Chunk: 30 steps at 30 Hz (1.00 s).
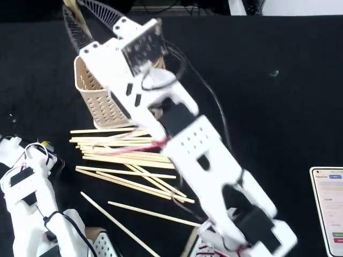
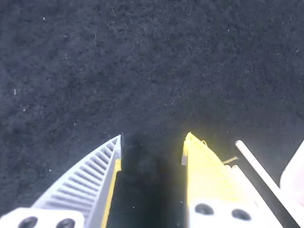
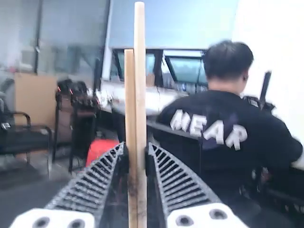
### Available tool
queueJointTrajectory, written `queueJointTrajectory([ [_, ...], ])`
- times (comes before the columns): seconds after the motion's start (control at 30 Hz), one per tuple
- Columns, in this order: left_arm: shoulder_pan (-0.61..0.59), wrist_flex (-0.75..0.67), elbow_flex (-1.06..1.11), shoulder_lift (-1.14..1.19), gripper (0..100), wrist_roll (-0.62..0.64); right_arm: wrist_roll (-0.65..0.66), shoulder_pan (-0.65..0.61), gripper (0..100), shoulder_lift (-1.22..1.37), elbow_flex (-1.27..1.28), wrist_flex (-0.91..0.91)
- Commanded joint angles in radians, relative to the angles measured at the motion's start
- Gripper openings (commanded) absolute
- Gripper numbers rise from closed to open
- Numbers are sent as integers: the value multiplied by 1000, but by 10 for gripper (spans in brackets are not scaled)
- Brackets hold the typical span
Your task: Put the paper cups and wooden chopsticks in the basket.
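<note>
Right gripper [image 3: 136, 145] is clamped on a pair of pale wooden chopsticks [image 3: 135, 95]. The sticks stand side by side between the ribbed fingers [image 3: 90, 185] and poke well past the tips, toward the room behind. In the high view the white right arm [image 1: 198, 150] stretches diagonally across the table, with the right gripper [image 1: 80, 20] raised past the far rim of the beige perforated plastic basket [image 1: 96, 101] and the held pair [image 1: 73, 10] sticking out at the frame's top edge. The basket stands on the black cloth table [image 1: 278, 107], partly hidden under the arm. A loose pile of wooden chopsticks [image 1: 120, 155] lies flat on the cloth just on the near side of the basket's base, and two single sticks [image 1: 153, 213] lie apart, closer to the arm bases. Left gripper [image 2: 153, 137] has its claw apart, nothing between the fingers, hanging over bare black cloth. The white left arm [image 1: 27, 198] sits at the near-left corner. A white smartphone [image 1: 328, 209] lies at the right edge.
</note>
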Motion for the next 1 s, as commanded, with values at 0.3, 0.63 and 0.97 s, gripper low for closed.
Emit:
queueJointTrajectory([
  [0.3,12,-18,-7,-3,213,-12,-15,23,115,137,-73,166],
  [0.63,7,-18,-8,-5,213,-12,-78,25,131,-168,-64,571],
  [0.97,-101,-17,-18,-12,213,3,-84,-192,135,-447,298,1238],
])
